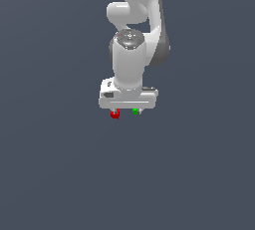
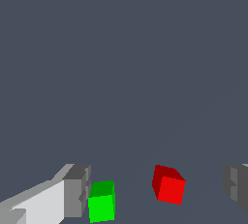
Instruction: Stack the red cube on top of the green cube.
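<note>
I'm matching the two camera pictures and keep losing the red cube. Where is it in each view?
Exterior view: the red cube peeks out just under the white claw, toward the exterior view's left.
Wrist view: the red cube sits between the two fingers, tilted.
Shared landmark: the green cube beside it.

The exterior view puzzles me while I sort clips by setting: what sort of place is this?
Likely a bare simulated test scene, not a real room: a flat, featureless grey ground fills both views, and the only things present are the white gripper, a red cube and a green cube.
</note>
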{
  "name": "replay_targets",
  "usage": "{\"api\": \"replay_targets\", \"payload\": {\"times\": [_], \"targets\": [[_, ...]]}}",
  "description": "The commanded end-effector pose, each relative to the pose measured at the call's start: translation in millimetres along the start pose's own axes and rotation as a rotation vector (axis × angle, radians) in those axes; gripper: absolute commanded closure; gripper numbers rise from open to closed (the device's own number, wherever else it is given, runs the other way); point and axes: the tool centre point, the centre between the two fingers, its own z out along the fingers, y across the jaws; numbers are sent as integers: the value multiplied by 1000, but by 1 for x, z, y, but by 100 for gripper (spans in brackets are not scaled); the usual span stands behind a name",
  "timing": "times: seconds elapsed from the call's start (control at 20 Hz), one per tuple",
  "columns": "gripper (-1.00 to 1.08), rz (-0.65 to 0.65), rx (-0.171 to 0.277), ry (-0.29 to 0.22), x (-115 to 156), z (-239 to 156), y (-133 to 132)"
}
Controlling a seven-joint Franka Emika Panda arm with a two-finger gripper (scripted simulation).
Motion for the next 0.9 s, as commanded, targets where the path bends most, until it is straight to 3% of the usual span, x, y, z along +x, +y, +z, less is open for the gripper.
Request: {"api": "replay_targets", "payload": {"times": [0.0,0.45,0.85], "targets": [[-92,0,0,0,0,0,0],[-92,30,3,-5,-14,15,10],[-92,112,9,-19,-52,55,34]]}}
